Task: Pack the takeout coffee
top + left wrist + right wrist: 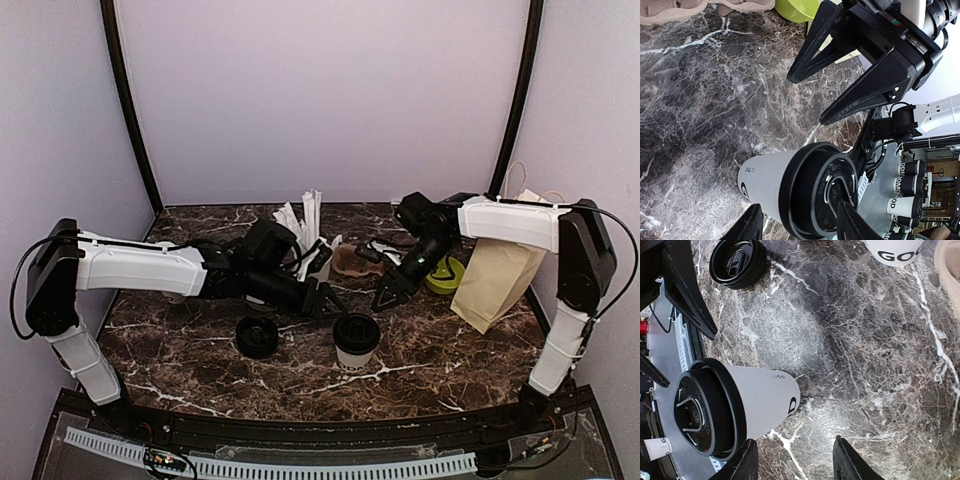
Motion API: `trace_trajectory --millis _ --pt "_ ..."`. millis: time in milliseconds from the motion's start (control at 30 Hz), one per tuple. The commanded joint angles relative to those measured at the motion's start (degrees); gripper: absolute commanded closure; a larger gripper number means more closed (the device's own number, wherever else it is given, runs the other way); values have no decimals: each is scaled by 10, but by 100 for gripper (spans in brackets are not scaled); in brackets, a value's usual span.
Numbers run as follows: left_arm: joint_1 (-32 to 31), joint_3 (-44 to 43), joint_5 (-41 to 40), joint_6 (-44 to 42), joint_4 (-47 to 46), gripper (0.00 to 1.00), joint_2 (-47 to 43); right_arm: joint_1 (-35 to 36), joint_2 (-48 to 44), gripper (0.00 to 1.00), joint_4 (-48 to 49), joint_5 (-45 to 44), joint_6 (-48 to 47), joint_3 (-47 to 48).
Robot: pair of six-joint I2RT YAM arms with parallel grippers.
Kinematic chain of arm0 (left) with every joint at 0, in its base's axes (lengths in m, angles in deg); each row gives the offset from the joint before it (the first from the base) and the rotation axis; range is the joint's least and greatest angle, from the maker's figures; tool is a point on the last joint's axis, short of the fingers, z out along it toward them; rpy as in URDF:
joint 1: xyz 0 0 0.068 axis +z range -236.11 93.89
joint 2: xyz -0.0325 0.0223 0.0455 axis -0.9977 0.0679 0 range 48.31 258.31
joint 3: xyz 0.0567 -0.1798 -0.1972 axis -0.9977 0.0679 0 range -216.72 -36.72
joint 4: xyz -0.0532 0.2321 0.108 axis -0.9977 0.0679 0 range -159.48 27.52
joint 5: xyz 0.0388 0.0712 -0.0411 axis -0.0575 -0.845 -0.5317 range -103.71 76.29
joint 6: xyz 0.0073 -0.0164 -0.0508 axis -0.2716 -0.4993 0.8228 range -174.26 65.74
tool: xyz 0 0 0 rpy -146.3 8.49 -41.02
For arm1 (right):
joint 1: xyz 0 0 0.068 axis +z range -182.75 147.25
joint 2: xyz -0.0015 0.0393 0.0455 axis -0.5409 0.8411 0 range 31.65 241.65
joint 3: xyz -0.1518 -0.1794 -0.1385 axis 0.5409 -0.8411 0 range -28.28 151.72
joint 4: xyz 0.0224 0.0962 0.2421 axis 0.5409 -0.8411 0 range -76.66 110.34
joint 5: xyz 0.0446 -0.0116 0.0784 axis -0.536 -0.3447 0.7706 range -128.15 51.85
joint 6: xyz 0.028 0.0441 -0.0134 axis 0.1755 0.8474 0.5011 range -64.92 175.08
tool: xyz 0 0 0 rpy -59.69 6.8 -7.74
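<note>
lidded paper cup (355, 343) upright, near-centre on marble table (460, 362), not held. left gripper (326, 300) spread, just far-left of it. right gripper (386, 297) spread, just far-right. black lid (257, 337) at left, paper bag (495, 280) at right.

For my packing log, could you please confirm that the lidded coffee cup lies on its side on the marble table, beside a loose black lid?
Not quite: the top external view shows the lidded coffee cup standing upright on the marble table, beside the loose black lid.
</note>
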Motion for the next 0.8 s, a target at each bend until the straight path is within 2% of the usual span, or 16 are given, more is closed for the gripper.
trace_trajectory --millis 0,133,300,533,767 --pt "-2 7 -23 -3 28 47 -27 -5 0 49 12 -11 7 9" --pt "-2 17 -52 -8 29 52 -41 -6 -40 48 13 5 -3 -23" --pt "-3 23 -44 -21 33 58 -28 -4 -77 47 -2 21 -49 -80" --pt "-4 38 -47 -32 13 55 -33 27 -90 36 -8 97 -73 -128" --pt "-4 24 -55 -18 -12 54 -24 72 -63 30 5 91 -39 -103"
